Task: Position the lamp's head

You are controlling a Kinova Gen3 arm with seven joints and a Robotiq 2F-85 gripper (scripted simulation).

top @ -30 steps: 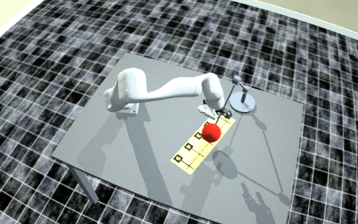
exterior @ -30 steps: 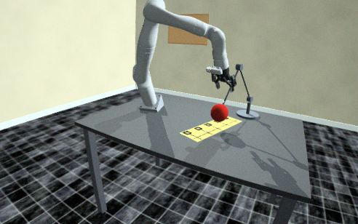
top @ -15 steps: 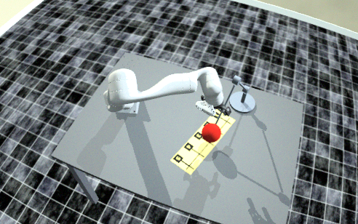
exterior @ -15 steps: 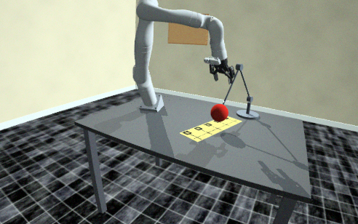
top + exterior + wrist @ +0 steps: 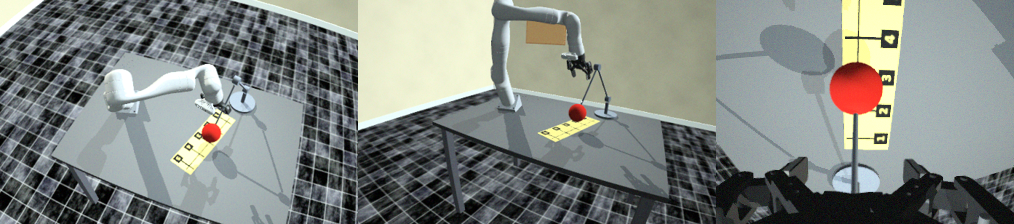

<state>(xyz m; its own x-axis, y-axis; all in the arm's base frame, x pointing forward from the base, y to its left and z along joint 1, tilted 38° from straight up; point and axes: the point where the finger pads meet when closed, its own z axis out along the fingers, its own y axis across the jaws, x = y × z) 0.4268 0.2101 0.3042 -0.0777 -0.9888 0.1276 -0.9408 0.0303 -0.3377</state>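
The lamp's red ball head (image 5: 211, 132) (image 5: 578, 112) (image 5: 856, 88) hangs a little above the yellow numbered strip (image 5: 202, 157) (image 5: 573, 130) (image 5: 872, 16). In the wrist view it sits beside marks 2 and 3. A thin rod runs from the head up to the lamp's top joint (image 5: 237, 80) (image 5: 597, 67), and a second rod goes down to the round grey base (image 5: 243, 103) (image 5: 605, 114) (image 5: 868, 177). My gripper (image 5: 222, 109) (image 5: 580, 73) (image 5: 855, 169) is open and empty. It hangs high above the strip's near-base end, just beside the top joint, with the rod showing below between the fingers.
The grey table (image 5: 109, 145) (image 5: 485, 124) carries my arm's mount (image 5: 129, 107) (image 5: 508, 105) at the far left. The lamp base stands at the strip's low-number end. An orange panel (image 5: 545, 33) hangs on the wall behind.
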